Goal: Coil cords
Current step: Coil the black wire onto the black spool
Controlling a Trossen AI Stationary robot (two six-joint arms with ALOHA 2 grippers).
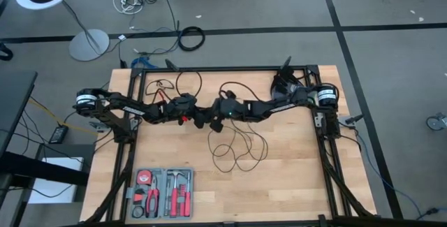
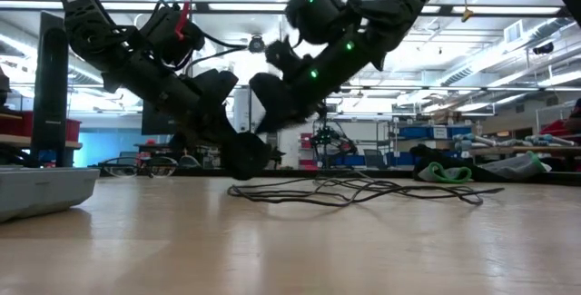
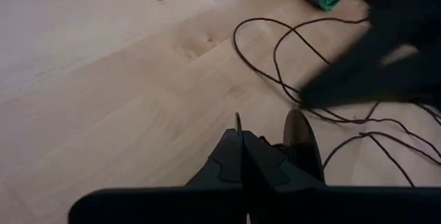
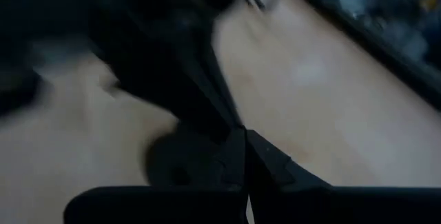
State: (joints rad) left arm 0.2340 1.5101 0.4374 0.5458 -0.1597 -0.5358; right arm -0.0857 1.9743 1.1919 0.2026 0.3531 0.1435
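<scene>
The thin black cord point(image 1: 237, 149) lies in loose loops on the wooden table, right of centre; the same loops show in the low view point(image 2: 363, 189) and the left wrist view point(image 3: 275, 65). Its round black puck point(image 3: 301, 138) stands on edge right beside my left gripper point(image 3: 241, 141), which is shut, with a short bit of cord sticking out of its tips. Both grippers meet over the table's middle: the left point(image 1: 198, 117) and the right point(image 1: 210, 121). My right gripper point(image 4: 245, 133) is shut, raised above the table, close to the left arm's hand. My left gripper pinches the thin cord point(image 3: 238, 122) between its two shut fingertips, close to the puck end. The fingers slant down toward the table. The puck sits beside the fingers, low over the wood. Of my right gripper I cannot tell whether it touches the cord; its view is blurred.
A grey case of red-handled tools point(image 1: 164, 192) lies at the near left. Black frame rails point(image 1: 133, 126) run along the table's sides. A green and grey bundle point(image 2: 445, 170) sits at the far right. Bare wood point(image 1: 293, 178) lies at the near right.
</scene>
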